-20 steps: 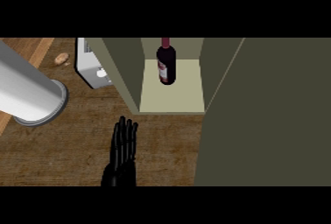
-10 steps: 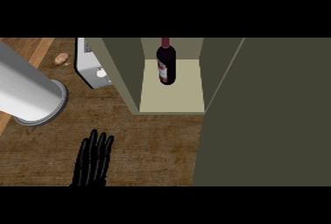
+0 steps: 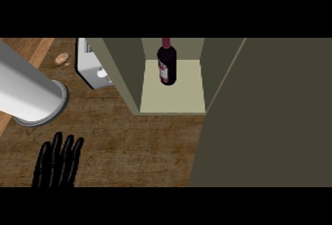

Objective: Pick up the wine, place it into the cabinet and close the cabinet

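Fingers straight and together, one black hand (image 3: pixel 58 160) lies flat at near left, holding nothing; we cannot tell which side's it is. Worn brown wooden counter (image 3: pixel 139 145). Wine bottle (image 3: pixel 167 65) stands inside the open cabinet (image 3: pixel 172 94), far centre; its label is unreadable. Grey cylinder (image 3: pixel 29 94) at left; olive door (image 3: pixel 272 114) at right.

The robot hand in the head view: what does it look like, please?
Only one robot hand shows. It is all black, with long slender fingers lying side by side. No cables, markings or grey forearm can be seen; its wrist is cut off at the lower edge.
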Controlling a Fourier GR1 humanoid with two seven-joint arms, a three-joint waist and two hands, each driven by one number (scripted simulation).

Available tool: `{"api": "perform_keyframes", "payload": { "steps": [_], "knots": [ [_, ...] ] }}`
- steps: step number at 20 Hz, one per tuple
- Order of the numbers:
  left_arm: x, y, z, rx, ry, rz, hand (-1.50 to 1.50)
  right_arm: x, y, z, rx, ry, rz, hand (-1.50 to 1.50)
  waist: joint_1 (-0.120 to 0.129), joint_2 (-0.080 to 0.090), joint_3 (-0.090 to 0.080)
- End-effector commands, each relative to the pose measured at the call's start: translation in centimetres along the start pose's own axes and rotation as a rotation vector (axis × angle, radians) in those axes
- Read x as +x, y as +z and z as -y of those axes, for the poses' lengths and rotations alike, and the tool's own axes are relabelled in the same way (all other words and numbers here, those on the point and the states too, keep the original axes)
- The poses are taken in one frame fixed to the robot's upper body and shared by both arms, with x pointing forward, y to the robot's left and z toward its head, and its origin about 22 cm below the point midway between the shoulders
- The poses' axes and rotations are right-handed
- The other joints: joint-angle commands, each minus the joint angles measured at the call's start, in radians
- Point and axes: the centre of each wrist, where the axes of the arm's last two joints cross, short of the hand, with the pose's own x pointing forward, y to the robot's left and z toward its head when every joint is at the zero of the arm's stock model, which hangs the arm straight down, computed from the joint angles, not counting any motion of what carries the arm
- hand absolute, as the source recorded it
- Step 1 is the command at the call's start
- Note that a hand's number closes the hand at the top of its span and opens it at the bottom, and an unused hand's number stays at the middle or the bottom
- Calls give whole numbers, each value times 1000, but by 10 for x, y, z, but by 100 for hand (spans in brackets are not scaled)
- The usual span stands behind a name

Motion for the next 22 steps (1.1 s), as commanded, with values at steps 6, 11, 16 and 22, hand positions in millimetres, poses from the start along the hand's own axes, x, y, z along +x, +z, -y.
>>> {"api": "perform_keyframes", "payload": {
  "steps": [6,11,16,22],
  "knots": [
    [32,-16,-42,64,-3,53,-150,24,18,-37,280,-15,80,150,3,-3,-1],
    [42,0,-57,59,-21,28,-150,29,22,-62,335,-59,68,150,4,-5,-1],
    [38,-5,-86,63,-45,52,-150,28,10,-87,346,-58,90,150,0,-5,-2],
    [47,-11,-94,35,-35,28,-150,28,6,-106,328,-106,83,150,-1,-6,-2]
  ]
}}
